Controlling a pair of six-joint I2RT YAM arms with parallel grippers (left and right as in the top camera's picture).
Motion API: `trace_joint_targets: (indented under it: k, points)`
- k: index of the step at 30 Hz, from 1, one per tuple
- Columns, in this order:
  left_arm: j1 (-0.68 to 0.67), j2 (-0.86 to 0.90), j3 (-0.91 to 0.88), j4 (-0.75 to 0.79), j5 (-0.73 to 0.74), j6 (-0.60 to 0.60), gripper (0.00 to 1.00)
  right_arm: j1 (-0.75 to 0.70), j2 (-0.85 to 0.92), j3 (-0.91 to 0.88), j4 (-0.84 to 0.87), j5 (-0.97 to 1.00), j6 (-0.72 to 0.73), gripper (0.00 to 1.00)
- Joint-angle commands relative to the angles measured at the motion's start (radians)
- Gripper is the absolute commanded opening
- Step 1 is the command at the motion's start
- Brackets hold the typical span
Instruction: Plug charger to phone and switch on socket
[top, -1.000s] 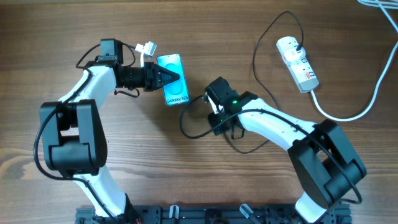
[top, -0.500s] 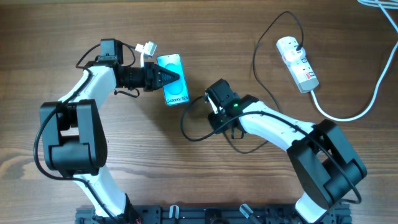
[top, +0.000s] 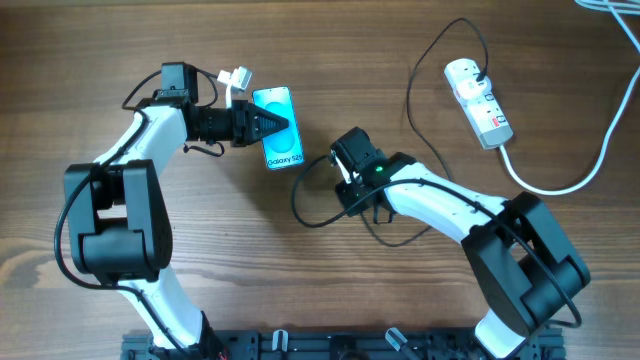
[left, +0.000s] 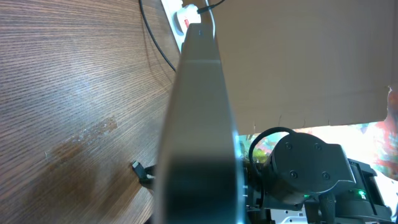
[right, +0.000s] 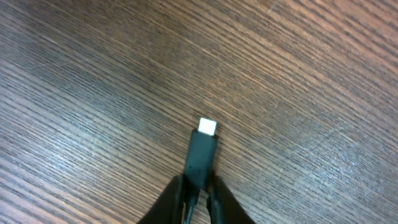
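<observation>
The phone (top: 278, 128), with a cyan screen and a white "Galaxy" strip at its near end, is held flat by my left gripper (top: 262, 126), which is shut on it. In the left wrist view its dark edge (left: 198, 124) fills the middle. My right gripper (top: 340, 183) is part open around the charger plug (right: 202, 155), whose metallic tip (right: 207, 127) points away over the wood. The thin black cable (top: 420, 70) loops across the table to the white socket (top: 478, 102) at the back right. The plug also shows in the left wrist view (left: 143, 172), just left of the phone's edge.
A thick white cord (top: 590, 150) runs from the socket towards the right edge. A small white adapter (top: 237, 77) sits by my left wrist. The right arm's body (left: 305, 168) fills the lower right of the left wrist view.
My right gripper has shifted slightly down and to the right around the plug. The left arm and phone have not moved.
</observation>
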Motion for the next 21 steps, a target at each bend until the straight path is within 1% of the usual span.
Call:
trace_joint_targets:
  k: [1,4,6,10,16,17,18,19,21]
  points:
    - [0.002,-0.004,-0.003,0.004,0.032,0.019,0.04,0.0,0.024,-0.033,-0.016,-0.01,0.001,0.15]
    - [0.002,-0.004,-0.003,0.004,0.032,0.019,0.04,0.0,0.024,-0.033,0.003,-0.009,0.0,0.18]
    - [0.002,-0.004,-0.003,0.004,0.032,0.019,0.04,0.0,0.024,-0.033,0.01,-0.009,0.0,0.18]
    - [0.002,-0.004,-0.003,0.004,0.032,0.019,0.04,0.0,0.024,-0.033,0.01,-0.009,0.001,0.11]
    - [0.002,-0.004,-0.003,0.004,0.032,0.019,0.04,0.0,0.024,-0.033,0.003,-0.009,0.001,0.1]
    - [0.002,-0.004,-0.003,0.004,0.032,0.019,0.04,0.0,0.024,-0.033,0.004,-0.009,0.0,0.18]
    - [0.002,-0.004,-0.003,0.004,0.032,0.019,0.04,0.0,0.024,-0.033,0.006,-0.009,0.0,0.4]
    - [0.002,-0.004,-0.003,0.004,0.032,0.019,0.04,0.0,0.024,-0.033,0.008,-0.009,-0.002,0.48]
    - [0.002,-0.004,-0.003,0.004,0.032,0.019,0.04,0.0,0.024,-0.033,0.016,-0.009,-0.026,0.49]
